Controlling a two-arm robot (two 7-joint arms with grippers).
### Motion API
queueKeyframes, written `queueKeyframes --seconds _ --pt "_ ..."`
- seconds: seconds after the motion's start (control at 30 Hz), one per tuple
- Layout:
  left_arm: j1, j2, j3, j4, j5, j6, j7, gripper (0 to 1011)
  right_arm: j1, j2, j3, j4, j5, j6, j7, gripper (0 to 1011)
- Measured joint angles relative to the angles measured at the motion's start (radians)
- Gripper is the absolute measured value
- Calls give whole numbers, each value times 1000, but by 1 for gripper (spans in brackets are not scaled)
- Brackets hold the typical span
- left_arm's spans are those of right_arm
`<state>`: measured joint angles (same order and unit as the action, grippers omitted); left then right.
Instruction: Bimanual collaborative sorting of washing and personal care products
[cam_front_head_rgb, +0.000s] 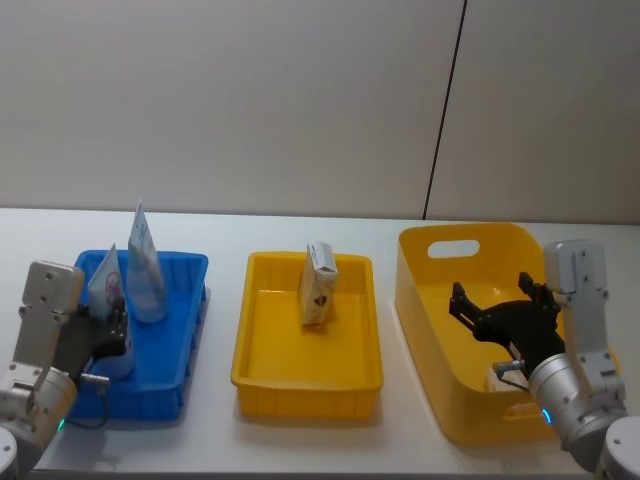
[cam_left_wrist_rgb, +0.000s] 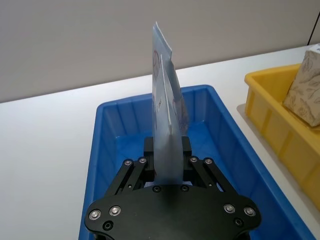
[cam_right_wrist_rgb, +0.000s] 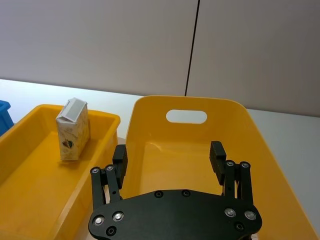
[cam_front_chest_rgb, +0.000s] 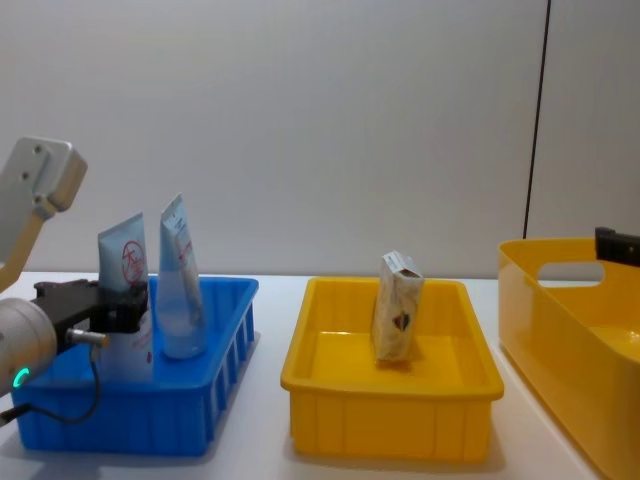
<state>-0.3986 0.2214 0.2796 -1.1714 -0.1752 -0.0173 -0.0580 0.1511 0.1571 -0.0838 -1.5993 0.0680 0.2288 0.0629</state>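
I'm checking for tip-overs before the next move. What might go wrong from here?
1. The left claw is shut on the red-logo tube in the blue bin, close beside the second tube standing upright; letting go or pulling back might topple either.
2. The beige carton stands on end in the yellow tray; a nudge may tip it. The right claw, open, is over the handled yellow bin.

White table (cam_front_head_rgb: 300, 232) — blue bin (cam_front_head_rgb: 150, 400), yellow tray (cam_front_head_rgb: 310, 400), tall yellow bin (cam_front_head_rgb: 425, 310) abreast.

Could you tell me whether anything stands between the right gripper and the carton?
The right gripper, open over the yellow basket, has that basket's left wall and the rim of the yellow tray between it and the carton.
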Motion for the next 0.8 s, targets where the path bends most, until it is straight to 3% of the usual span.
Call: queueKeyframes --seconds 0.33,0.8 --pt "6 -1 -8 -36 -2 -56 -30 240 0 0 0 0 0 0 0 1004" --pt "3 1 -7 -133 -45 -136 -145 240 0 0 0 0 0 0 0 1004"
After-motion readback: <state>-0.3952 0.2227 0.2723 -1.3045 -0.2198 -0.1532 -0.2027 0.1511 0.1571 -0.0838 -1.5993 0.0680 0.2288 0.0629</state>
